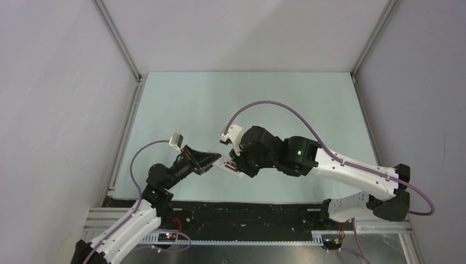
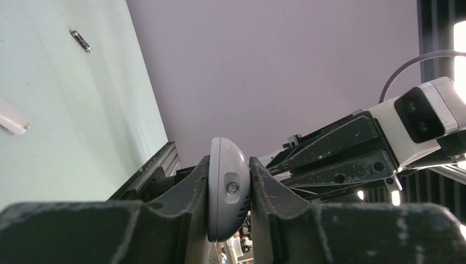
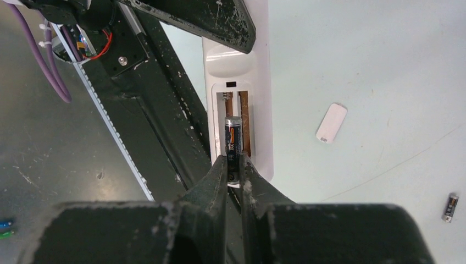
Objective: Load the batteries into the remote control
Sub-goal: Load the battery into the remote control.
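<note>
My left gripper (image 2: 229,165) is shut on the white remote control (image 2: 225,190), clamping it by its rounded end and holding it above the table. In the right wrist view the remote control (image 3: 262,110) shows its open battery bay facing the camera. My right gripper (image 3: 234,162) is shut on one dark battery (image 3: 233,140), which lies lengthwise over the left slot of the bay. The other battery (image 3: 450,207) lies loose on the table, also visible as a battery (image 2: 81,40) in the left wrist view. From above, both grippers meet at the remote control (image 1: 226,166).
The small white cover piece (image 3: 331,122) lies flat on the pale green table, to the right of the remote, also seen as the cover piece (image 2: 11,118). A black metal rail (image 3: 137,126) runs along the table's near edge. Grey walls enclose the table.
</note>
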Controlling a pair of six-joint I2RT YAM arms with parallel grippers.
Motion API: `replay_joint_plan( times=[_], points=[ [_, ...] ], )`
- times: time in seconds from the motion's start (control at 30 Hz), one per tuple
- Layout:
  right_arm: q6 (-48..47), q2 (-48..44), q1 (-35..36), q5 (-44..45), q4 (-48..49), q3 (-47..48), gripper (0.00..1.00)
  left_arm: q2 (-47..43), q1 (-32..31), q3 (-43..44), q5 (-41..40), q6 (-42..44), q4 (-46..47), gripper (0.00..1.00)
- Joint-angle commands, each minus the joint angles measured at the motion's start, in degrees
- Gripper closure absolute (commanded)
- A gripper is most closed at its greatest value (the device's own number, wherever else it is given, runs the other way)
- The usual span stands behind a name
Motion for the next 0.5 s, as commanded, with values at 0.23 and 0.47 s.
replay_joint_plan(
  times=[0.23,0.47],
  points=[
    [1.02,3.48,-0.12,-1.63,-6.7,6.58,0.92,0.41,-0.24,2.59,0.92,5.02,-0.98,1.0],
    [0.71,8.46,-0.01,-1.17,-10.49,10.23,0.91,0.73,-0.22,3.1,0.95,6.69,-2.77,1.0]
  ],
)
